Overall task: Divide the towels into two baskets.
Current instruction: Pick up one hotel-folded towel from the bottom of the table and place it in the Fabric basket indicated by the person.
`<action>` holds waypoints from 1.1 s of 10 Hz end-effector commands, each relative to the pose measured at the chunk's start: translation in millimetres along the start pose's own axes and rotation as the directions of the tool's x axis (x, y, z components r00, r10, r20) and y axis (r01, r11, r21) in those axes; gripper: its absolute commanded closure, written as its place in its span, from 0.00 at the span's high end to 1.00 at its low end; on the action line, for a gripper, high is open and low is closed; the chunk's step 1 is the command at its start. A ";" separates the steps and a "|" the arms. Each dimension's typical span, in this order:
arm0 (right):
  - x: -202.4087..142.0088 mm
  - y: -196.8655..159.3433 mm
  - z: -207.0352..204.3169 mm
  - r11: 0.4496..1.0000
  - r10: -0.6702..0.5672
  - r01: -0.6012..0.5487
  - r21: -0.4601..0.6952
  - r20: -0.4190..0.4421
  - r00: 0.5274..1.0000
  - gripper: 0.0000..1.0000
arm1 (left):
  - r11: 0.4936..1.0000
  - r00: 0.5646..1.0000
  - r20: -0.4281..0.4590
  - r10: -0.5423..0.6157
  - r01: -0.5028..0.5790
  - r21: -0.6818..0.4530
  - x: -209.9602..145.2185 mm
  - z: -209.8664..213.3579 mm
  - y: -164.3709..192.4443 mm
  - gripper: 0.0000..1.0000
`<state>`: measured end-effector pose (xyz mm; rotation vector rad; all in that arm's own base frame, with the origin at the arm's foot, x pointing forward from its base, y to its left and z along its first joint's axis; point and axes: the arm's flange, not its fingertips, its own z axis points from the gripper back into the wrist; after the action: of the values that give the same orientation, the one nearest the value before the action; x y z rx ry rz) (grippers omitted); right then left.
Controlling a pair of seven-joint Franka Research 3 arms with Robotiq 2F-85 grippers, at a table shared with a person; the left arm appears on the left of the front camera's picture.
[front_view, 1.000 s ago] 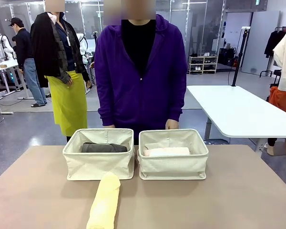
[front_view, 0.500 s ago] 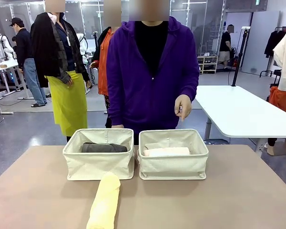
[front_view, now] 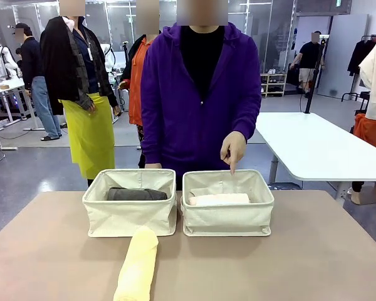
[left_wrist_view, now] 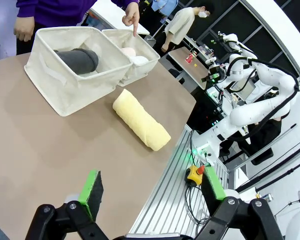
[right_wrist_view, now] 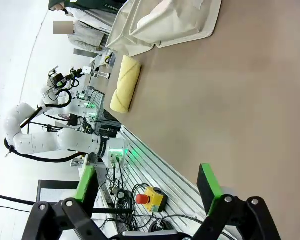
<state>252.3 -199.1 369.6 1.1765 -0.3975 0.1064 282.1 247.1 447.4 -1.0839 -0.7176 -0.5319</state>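
Two cream baskets stand side by side at the table's far side. The left basket [front_view: 130, 216] [left_wrist_view: 65, 85] holds a dark grey towel [front_view: 136, 194] [left_wrist_view: 80, 59]. The right basket [front_view: 228, 216] [left_wrist_view: 135, 67] [right_wrist_view: 165, 25] holds a pale pink towel [front_view: 218, 200]. A pale yellow towel [front_view: 138, 266] [left_wrist_view: 140, 121] [right_wrist_view: 126, 84] lies on the table in front of the left basket. The person's hand [front_view: 233, 150] [left_wrist_view: 132, 13] points a finger down over the right basket. My left gripper [left_wrist_view: 152, 192] and right gripper [right_wrist_view: 147, 187] hang open near the table's near edge, holding nothing.
The brown table [front_view: 301, 263] has free room on both sides of the yellow towel. A person in a purple hoodie [front_view: 197, 94] stands behind the baskets. A white table [front_view: 313, 147] stands behind at the right. Other people stand farther back.
The person's hand has risen from the right basket's far rim, then lowered with a finger pointing down over that basket. Towels, baskets and grippers have not moved.
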 end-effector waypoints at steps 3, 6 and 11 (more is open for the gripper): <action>-2.4 6.4 0.8 1.000 0.000 0.000 0.007 0.003 1.000 1.00 | 1.000 1.000 -0.001 -0.001 0.001 -0.006 -1.8 2.1 -2.9 1.00; -2.4 6.4 0.8 1.000 0.000 0.000 0.007 0.003 1.000 1.00 | 1.000 1.000 -0.001 -0.001 0.001 -0.006 -1.8 2.1 -2.9 1.00; -2.4 6.4 0.8 1.000 0.000 0.000 0.007 0.003 1.000 1.00 | 0.996 0.979 -0.202 0.032 -0.048 -0.070 23.1 -84.0 1.7 1.00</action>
<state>251.9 -198.5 369.9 1.1794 -0.3942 0.1074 311.6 194.8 441.7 -1.1039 -0.5909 -0.6202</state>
